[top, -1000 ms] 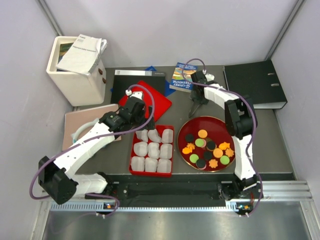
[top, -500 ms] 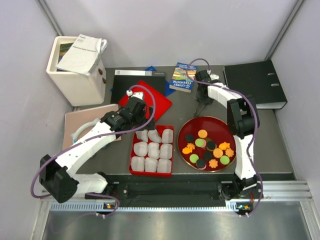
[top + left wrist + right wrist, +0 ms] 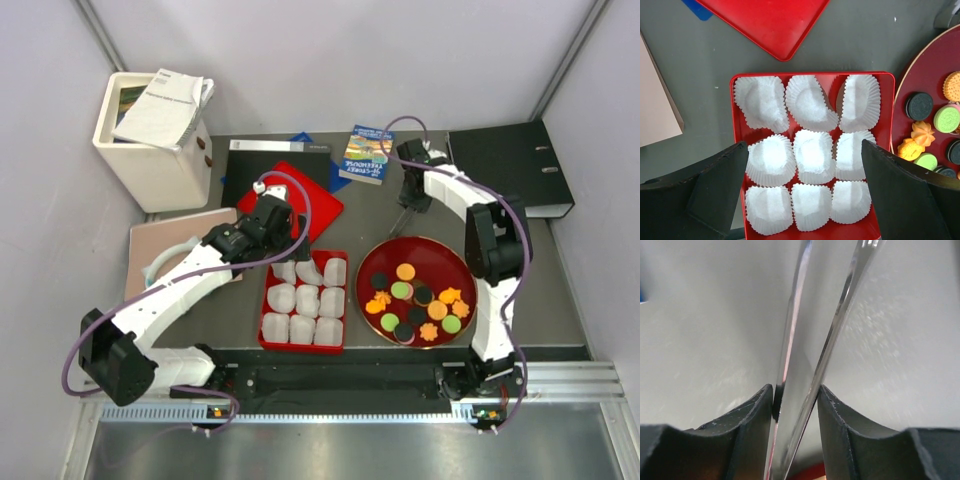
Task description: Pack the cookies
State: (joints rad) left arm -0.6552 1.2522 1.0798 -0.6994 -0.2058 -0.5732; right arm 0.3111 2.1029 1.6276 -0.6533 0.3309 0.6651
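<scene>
Right gripper (image 3: 795, 390) pinches tongs (image 3: 840, 315); left gripper (image 3: 803, 147) — agape — over liners (image 3: 810, 152).

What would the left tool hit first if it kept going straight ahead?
The left tool would probably meet the white paper cups in the red tray, around the middle row, though depth is unclear.

Arms status: I have the left idle and the right gripping.
Left arm (image 3: 170, 290) reaches in left of the round plate (image 3: 445, 262), left gripper (image 3: 803, 155) facing down, jaws spread wide. Right arm (image 3: 490, 250) arcs past the plate's far rim, and the right gripper (image 3: 796, 400) pinches the tongs (image 3: 839, 325).
</scene>
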